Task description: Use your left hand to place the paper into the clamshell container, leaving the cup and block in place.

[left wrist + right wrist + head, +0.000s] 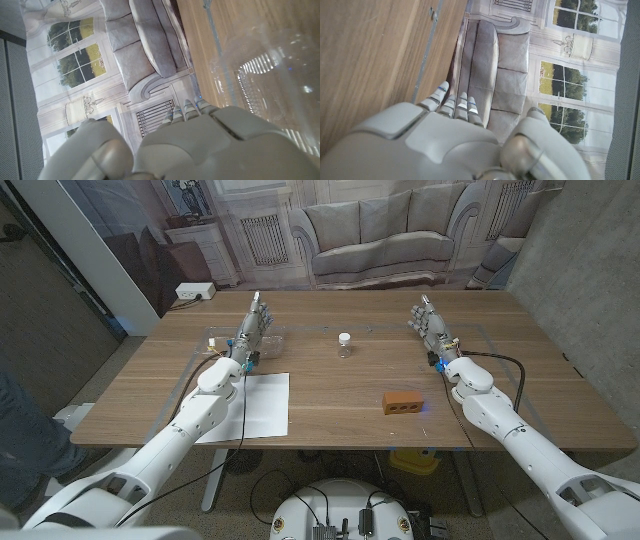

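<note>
A white sheet of paper (254, 404) lies near the table's front edge on the left side. The clear clamshell container (262, 343) sits behind it, faint against the wood, and shows close up as ribbed clear plastic (270, 75) in the left wrist view. My left hand (251, 328) stands over the container's middle with straight fingers, holding nothing. A small clear cup (344, 345) stands at the table's middle. A brown block (402, 402) lies front right. My right hand (431, 322) stands at the far right, fingers straight and empty.
A thin clear strip (480, 332) outlines a work area on the wooden table (540, 410). Black cables run from both wrists. A backdrop printed with a sofa hangs behind the table. A person's leg (25, 435) shows at the picture's left edge.
</note>
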Robot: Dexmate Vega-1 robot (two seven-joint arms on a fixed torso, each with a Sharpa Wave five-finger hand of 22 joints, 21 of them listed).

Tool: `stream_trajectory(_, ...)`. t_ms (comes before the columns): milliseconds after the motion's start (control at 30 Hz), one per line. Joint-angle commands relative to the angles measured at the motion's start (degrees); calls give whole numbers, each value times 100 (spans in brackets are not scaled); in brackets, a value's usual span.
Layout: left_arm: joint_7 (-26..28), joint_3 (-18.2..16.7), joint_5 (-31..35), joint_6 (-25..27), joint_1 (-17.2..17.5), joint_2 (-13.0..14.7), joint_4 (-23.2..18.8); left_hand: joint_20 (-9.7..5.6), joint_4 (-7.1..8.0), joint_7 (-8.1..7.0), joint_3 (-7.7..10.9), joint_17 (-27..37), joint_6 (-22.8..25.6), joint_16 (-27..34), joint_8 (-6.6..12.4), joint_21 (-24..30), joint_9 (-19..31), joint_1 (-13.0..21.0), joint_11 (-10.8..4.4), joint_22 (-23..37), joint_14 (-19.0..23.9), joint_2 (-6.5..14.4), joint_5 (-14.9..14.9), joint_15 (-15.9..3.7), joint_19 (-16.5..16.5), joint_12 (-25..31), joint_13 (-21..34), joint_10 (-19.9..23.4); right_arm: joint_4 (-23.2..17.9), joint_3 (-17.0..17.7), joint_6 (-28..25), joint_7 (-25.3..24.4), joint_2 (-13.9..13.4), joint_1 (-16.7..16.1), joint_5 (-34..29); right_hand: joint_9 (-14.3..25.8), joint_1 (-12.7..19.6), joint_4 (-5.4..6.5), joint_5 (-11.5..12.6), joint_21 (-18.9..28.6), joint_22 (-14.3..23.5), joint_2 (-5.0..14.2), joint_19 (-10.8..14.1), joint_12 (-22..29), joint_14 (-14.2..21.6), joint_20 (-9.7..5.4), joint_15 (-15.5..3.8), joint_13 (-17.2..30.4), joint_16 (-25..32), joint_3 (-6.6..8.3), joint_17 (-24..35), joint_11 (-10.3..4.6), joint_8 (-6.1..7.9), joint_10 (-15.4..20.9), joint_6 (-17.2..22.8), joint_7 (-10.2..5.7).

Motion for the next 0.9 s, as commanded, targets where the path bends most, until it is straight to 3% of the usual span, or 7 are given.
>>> stream_trajectory(33,-17,-371,627,171,-132,-499,55,-277,20,-3,-2,19,-8,42,46,54,6,61,-17,27,11,18,44,-16,-41,57,18,17,378,813,-158,595,765,128,-697,10,20,3,21,13,24,12,54,14,69,-187,17,22,38,27,26,-1,38,60,69,-15)
stream_trajectory(433,-156,-556,883,161,-104,-800,88,-262,-21,-2,26,14,133,70,83,84,5,145,14,23,142,122,96,1,34,88,17,136,132,1231,-426,767,998,-41,-1035,9,9,3,35,-17,27,22,72,28,97,-177,28,22,45,16,24,19,48,94,98,-20)
stream_trajectory(900,-100,-685,1069,316,187,-693,-344,-242,-72,1,69,10,258,83,108,108,6,264,-14,21,257,239,137,-6,116,109,18,248,-24,1402,-501,658,1170,-187,-1172,9,6,5,46,-51,29,49,70,25,91,-165,38,23,39,17,24,32,50,89,109,-21)
